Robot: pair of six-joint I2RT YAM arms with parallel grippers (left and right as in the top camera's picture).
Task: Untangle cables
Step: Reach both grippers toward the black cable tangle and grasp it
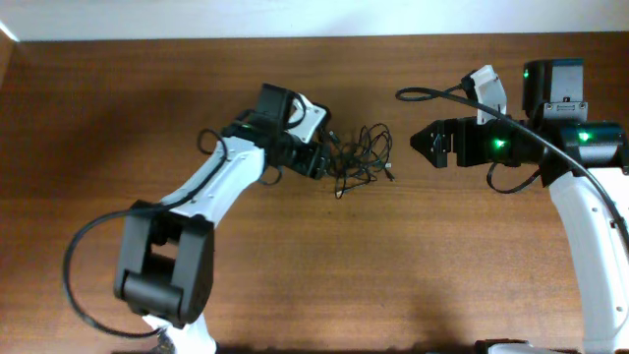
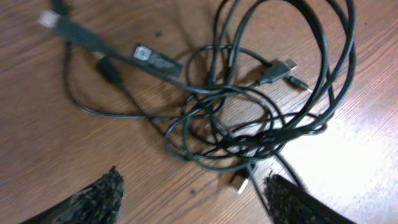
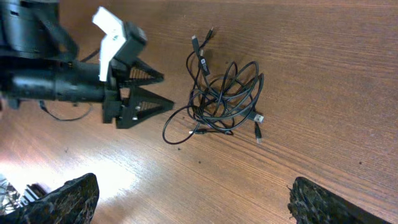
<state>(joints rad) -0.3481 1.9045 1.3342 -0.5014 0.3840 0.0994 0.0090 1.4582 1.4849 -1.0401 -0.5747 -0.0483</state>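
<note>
A brown wooden table (image 1: 147,98) is filling the view from above, with two white and black robot arms reaching in from the near edge. The cables (image 1: 359,157), a small knot of thin black flexible cords with little plugs at their ends, are lying flat on the wood at the middle of the table, between the two arms.

The left gripper (image 1: 322,157) is sitting just beside the left edge of the knot, pointing right towards it. Its two black textured fingers (image 2: 102,196) are standing apart, and they are clamping nothing. In its wrist camera several loops are crossing over one another just ahead of the fingertips. A silver flat plug (image 2: 287,65) is poking out on the right of the knot. A long black connector with a white label (image 2: 152,59) is lying at the far left. Another small metal plug (image 2: 236,182) is resting on the wood between the two fingertips.

The right gripper (image 1: 418,146) is hanging near the right side of the knot, clear of it, pointing left. Its fingers (image 3: 68,199) are spread wide and are holding nothing. From its wrist camera, one loose loop (image 3: 171,127) is trailing out of the knot close to the left gripper.
</note>
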